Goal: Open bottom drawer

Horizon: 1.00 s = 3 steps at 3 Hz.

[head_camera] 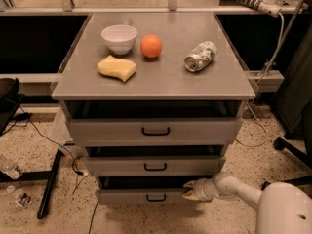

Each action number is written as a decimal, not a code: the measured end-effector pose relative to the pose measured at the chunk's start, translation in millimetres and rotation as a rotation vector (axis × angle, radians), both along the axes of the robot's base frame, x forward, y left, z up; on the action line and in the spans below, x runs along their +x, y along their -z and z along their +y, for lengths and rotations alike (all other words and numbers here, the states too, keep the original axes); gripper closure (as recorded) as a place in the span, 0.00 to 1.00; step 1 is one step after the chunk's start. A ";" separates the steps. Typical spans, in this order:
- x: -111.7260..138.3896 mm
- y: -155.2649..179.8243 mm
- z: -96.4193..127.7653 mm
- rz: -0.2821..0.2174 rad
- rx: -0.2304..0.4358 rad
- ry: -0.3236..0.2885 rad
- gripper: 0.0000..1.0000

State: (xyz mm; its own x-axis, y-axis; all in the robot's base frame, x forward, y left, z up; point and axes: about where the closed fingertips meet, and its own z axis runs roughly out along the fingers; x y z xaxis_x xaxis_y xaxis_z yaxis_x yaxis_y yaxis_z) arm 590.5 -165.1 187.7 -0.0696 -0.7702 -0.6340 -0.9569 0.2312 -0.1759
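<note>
The cabinet top (170, 84) carries a white bowl (119, 37), an orange (151, 46), a yellow sponge (117, 68) and a can (200, 56) lying on its side; the can's label cannot be read. The bottom drawer (122, 197) sits lowest, just above the floor, slightly out, with its inside dark. The gripper (191, 191) is at the upper edge of the drawer's front, right of the black handle (156, 198). It is parted.

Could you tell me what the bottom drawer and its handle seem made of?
The bottom drawer looks like painted metal: flat, matte grey front. Its handle, a black loop, could be plastic or coated metal. The gripper sits at the drawer's upper right edge.
</note>
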 end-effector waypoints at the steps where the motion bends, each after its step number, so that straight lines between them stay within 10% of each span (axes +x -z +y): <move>1: -2.5 0.9 0.9 0.014 0.017 -0.002 0.35; 2: -37.7 8.9 -3.4 0.078 0.073 -0.005 0.11; 3: -37.6 4.9 -2.9 0.078 0.073 -0.005 0.14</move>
